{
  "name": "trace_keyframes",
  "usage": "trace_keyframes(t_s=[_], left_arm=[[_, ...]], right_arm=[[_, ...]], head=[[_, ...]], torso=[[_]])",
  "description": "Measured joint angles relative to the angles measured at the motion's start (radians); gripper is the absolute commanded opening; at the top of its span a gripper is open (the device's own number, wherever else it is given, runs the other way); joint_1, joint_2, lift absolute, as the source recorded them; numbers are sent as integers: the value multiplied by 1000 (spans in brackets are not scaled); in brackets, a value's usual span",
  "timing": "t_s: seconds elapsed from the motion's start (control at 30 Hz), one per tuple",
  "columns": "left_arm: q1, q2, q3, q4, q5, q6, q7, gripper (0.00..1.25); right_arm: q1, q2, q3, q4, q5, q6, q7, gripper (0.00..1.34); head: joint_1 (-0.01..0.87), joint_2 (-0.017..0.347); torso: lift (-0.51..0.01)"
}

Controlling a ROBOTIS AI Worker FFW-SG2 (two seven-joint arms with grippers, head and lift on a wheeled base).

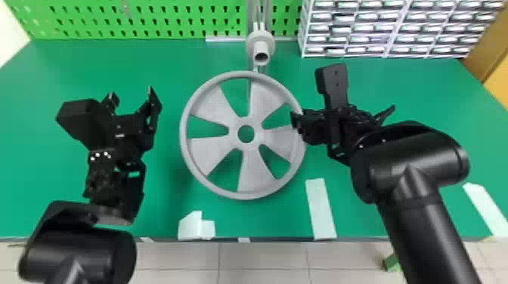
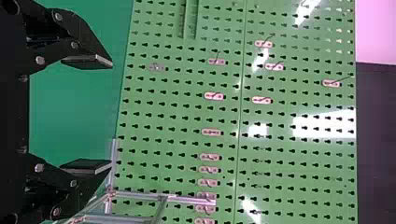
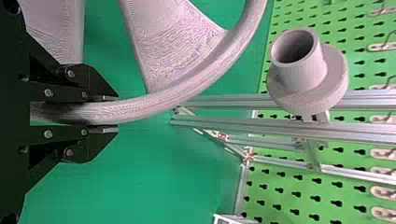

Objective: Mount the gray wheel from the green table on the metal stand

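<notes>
The gray wheel (image 1: 249,170) is held by its right side above the green table (image 1: 158,211), in front of the metal stand (image 1: 260,15) with its gray hub (image 1: 260,43). My right gripper (image 1: 298,121) is shut on the rim. In the right wrist view both fingers of my right gripper (image 3: 109,114) pinch the wheel rim (image 3: 154,105), and the stand's hub (image 3: 303,70) is farther off. My left gripper (image 1: 132,100) is open, left of the wheel and apart from it. Nothing lies between the fingers of my left gripper (image 2: 112,114) in the left wrist view.
A green pegboard (image 1: 151,19) stands behind the table, and a rack of small drawers (image 1: 389,28) is at the back right. White pieces (image 1: 196,226) lie near the front edge, with a white strip (image 1: 321,209) right of them and another strip (image 1: 485,207) farther right.
</notes>
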Motion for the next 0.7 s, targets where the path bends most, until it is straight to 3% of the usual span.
trace_keyframes(t_s=[0.7], left_arm=[[88,0,-46,-104,24,25,48,755]], right_arm=[[112,-10,-30,-50,-45,-236,-73,5]], head=[[867,52]], torso=[[-100]])
